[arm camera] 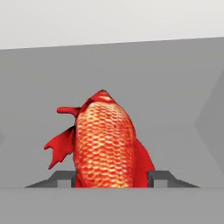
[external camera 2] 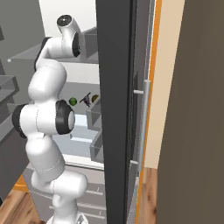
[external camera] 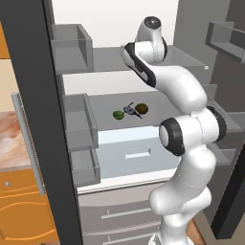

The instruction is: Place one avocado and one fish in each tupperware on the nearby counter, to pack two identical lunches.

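Note:
A red-orange fish (arm camera: 105, 140) with scales and fins fills the middle of the hand view, lying on a grey fridge shelf. My gripper (arm camera: 111, 178) has one fingertip pressed against each of its flanks, so it is shut on the fish. On a lower fridge shelf lie a bright green avocado (external camera: 118, 115) (external camera 2: 72, 101), a dark grey fish (external camera: 129, 110) (external camera 2: 86, 100) and a brown-olive avocado (external camera: 141, 108) (external camera 2: 95, 98), close together in a row. The stone counter (external camera: 9, 143) shows at the far left over orange cabinet doors. The tupperware is out of view.
The open fridge door (external camera: 33, 119) stands dark and tall at the left, with grey door bins (external camera: 79, 124) beside the shelves. A pale drawer (external camera: 134, 153) sits under the lower shelf. My arm reaches up to the upper shelf (external camera: 110, 60).

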Motion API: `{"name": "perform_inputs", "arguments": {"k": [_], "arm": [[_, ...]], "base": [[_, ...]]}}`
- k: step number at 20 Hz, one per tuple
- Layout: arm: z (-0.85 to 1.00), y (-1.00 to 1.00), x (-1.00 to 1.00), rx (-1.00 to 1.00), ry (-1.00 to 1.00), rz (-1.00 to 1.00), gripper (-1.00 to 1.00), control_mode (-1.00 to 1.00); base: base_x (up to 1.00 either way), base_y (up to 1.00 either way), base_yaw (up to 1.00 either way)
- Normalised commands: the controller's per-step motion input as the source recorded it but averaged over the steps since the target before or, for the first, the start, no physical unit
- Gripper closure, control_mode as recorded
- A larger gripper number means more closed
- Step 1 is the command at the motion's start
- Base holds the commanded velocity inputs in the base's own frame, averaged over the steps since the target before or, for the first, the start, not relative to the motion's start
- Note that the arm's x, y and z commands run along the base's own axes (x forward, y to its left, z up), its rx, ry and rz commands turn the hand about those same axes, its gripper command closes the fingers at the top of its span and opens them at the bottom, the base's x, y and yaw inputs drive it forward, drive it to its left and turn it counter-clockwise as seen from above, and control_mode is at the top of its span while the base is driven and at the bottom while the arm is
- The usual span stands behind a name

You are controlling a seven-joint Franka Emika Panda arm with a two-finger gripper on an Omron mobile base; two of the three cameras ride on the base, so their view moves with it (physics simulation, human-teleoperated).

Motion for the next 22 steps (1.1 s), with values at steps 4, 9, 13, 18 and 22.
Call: {"name": "perform_inputs", "arguments": {"k": [4,9,13,18,22], "arm": [[0.2,0.0,-1.0,-0.07,-0.44,-0.11,1.0,-1.0],[-0.19,0.01,-1.0,-0.11,-0.36,-0.04,1.0,-1.0],[-0.85,0.07,-1.0,-0.05,-0.04,0.0,1.0,-1.0],[-0.45,0.07,-1.0,0.0,0.12,-0.02,1.0,-1.0],[-0.82,-0.01,-0.86,-0.03,0.26,0.0,1.0,-1.0]], "base": [[0.0,0.0,0.0],[0.0,0.0,0.0],[0.0,0.0,0.0],[0.0,0.0,0.0],[0.0,0.0,0.0]]}}
